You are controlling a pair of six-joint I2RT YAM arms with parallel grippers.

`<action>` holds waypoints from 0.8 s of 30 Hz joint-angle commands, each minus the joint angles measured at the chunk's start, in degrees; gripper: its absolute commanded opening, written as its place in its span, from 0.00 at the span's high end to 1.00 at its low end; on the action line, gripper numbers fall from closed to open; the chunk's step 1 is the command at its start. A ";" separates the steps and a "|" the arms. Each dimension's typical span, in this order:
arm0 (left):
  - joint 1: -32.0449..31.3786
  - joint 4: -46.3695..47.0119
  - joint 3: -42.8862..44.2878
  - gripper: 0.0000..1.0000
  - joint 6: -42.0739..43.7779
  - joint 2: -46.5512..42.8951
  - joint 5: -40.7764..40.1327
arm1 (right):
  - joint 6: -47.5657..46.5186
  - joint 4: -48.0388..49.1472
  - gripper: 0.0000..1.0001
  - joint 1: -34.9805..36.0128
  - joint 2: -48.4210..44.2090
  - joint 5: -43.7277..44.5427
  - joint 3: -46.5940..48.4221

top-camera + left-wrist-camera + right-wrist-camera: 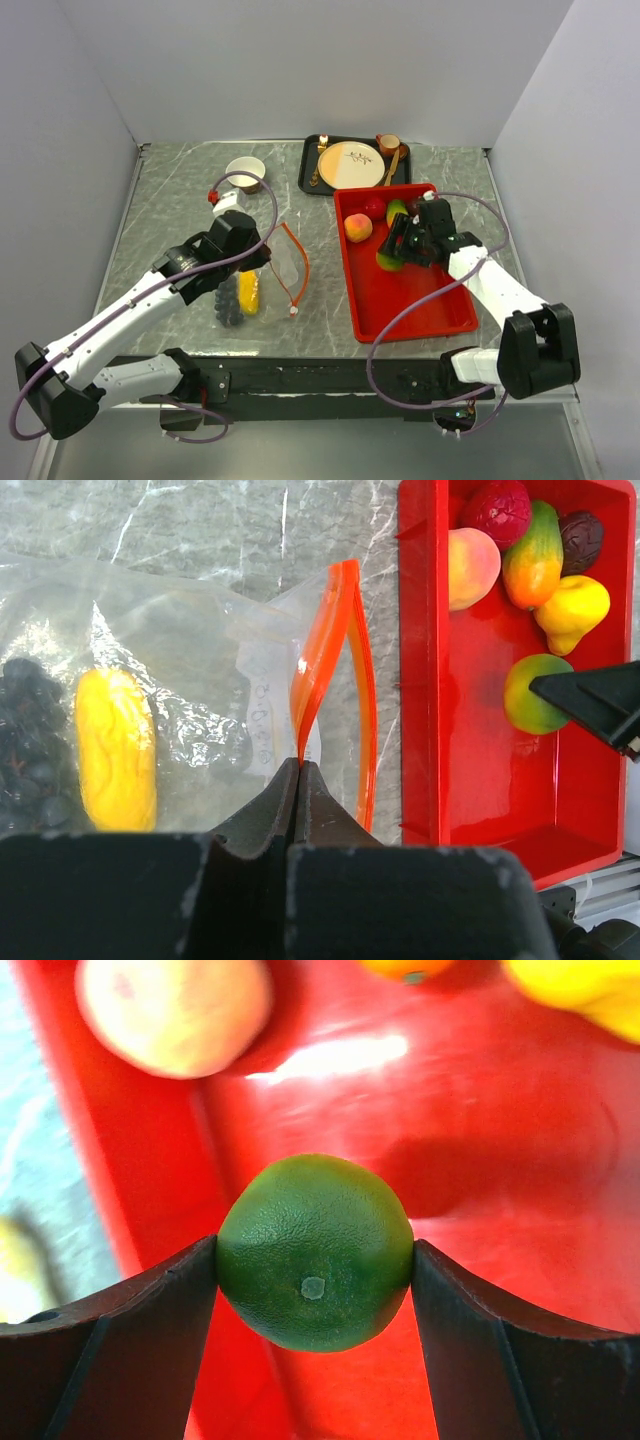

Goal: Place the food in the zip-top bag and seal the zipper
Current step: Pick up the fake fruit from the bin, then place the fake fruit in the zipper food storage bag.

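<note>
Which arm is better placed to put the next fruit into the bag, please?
Right: the right gripper is closed on the green lime in the red tray, beside the zip-top bag. The left gripper is shut on the zipper, so it is occupied.

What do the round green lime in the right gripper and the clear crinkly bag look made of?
Round green lime: probably moulded plastic, dimpled satin skin with a small moulding dot. Clear crinkly bag: thin glossy plastic film, creased and see-through.
</note>
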 commanded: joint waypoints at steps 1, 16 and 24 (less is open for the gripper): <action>0.07 1.58 1.52 0.99 -0.50 -1.12 -0.13 | 1.66 1.89 0.49 2.96 -3.79 -5.28 3.09; 0.07 1.75 1.61 0.99 -0.23 -0.42 0.49 | 6.76 6.28 0.47 19.21 -2.40 -11.61 14.95; 0.07 2.02 1.26 0.99 -0.41 -0.77 0.84 | 6.14 4.97 0.46 28.62 5.07 -10.56 20.76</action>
